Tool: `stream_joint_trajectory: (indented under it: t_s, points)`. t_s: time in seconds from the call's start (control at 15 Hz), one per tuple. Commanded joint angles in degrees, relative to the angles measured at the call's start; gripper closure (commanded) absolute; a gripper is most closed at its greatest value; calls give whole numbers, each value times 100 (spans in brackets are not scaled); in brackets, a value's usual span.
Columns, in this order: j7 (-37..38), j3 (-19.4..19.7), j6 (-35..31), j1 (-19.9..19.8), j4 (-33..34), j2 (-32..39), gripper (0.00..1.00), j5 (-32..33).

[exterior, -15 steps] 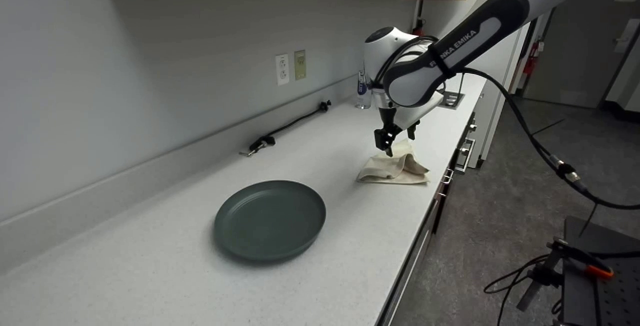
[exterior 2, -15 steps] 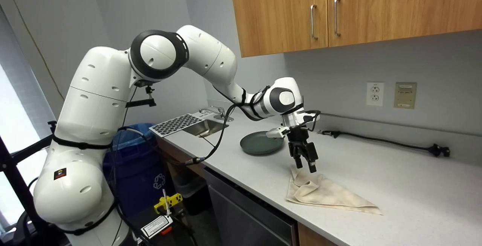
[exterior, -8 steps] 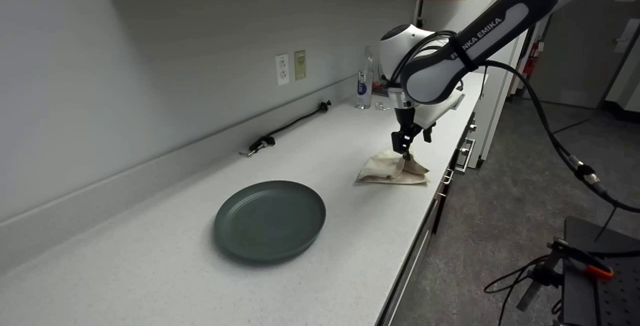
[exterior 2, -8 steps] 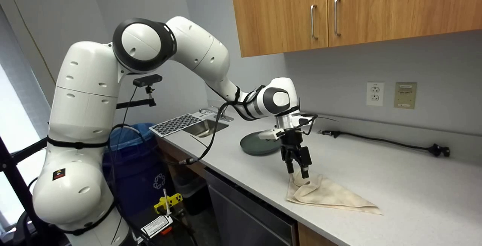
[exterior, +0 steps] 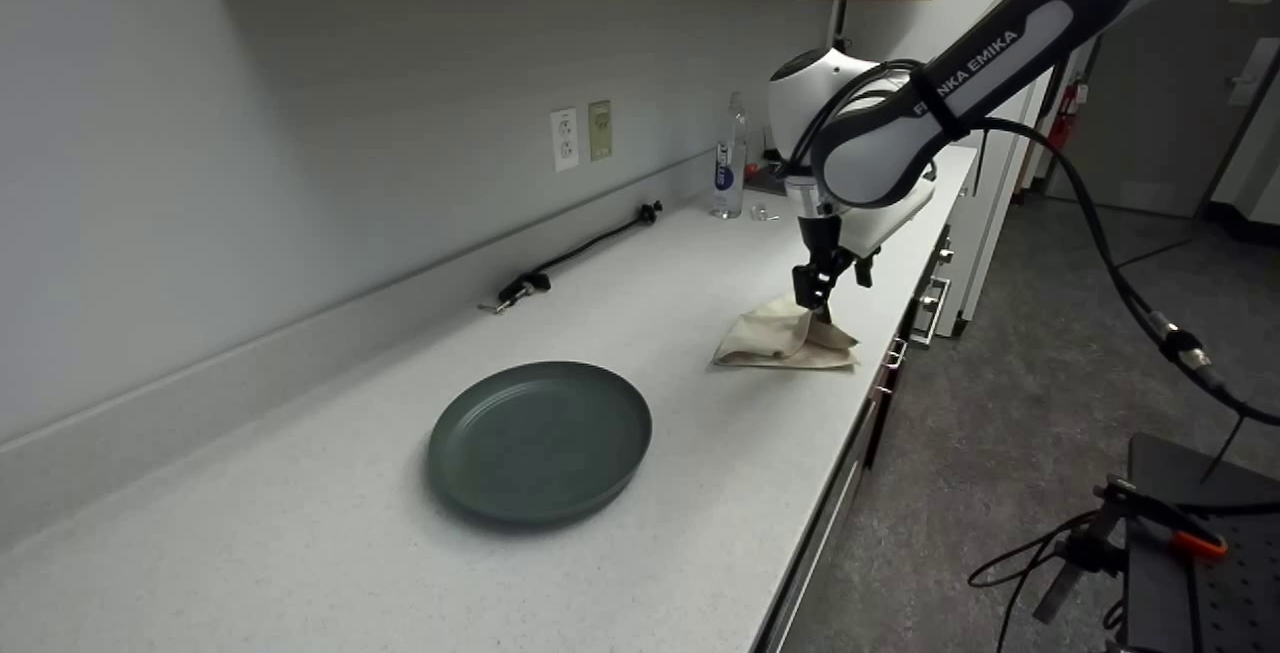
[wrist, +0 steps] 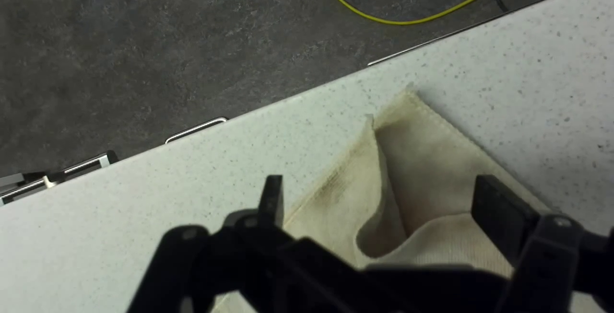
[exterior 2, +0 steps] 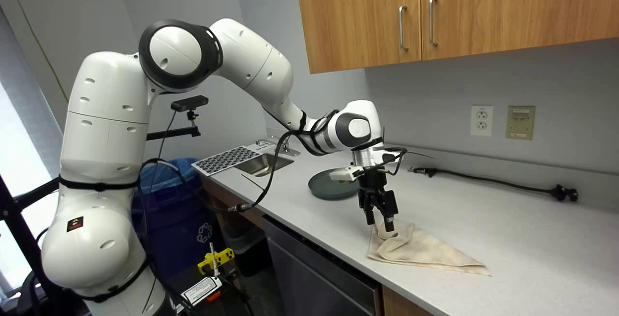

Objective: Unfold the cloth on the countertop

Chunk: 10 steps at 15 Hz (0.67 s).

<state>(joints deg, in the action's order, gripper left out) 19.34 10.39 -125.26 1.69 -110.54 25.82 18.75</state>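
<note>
1. Speckled pale countertop (exterior: 330, 553) runs along a grey wall (exterior: 400, 163) beneath wood-fronted cabinets (exterior 2: 474, 11); on the wall sit a white outlet (exterior 2: 481, 120) and a beige cover plate (exterior 2: 520, 122), its small print too fine to read
2. Pale lettering on the black side of the robot arm (exterior: 985, 58) shows "F", then a black strap (exterior: 937, 106), then "NKA EMIKA"; lower on the arm, a small sticker (exterior 2: 75, 223) carries marks too small to make out
3. Clear bottle (exterior: 731, 163) stands near the wall; its blue label has pale letters that look like "smart", somewhat blurred
4. Blue bin (exterior 2: 176, 233) bears a pale recycling symbol (exterior 2: 204, 233); a white tag (exterior 2: 202, 289) nearby has print too small to read
5. Cream cloth (exterior 2: 430, 250) lies on the countertop near the front edge, bunched into a raised fold at one end and tapering to a flat point at the other
6. Gripper (wrist: 379, 198) is low over the bunched end, its fingers (wrist: 496, 212) spread wide; in the wrist view the raised fold shows between them, and whether the tips touch the cloth I cannot tell
7. Dark green dish (exterior: 540, 443) rests well apart from the cloth; a black cord (exterior 2: 488, 178) lies near the wall
</note>
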Motion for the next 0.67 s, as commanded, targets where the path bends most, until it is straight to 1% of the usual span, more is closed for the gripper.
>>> stream_joint_trajectory:
  t_s: [0.0,0.27,0.6]
  points:
    - [142,48,23,-34,145,178,0,86]
    - [-121,85,-76,-188,284,435,0,43]
    - [-1024,-62,18,-557,667,732,0,-196]
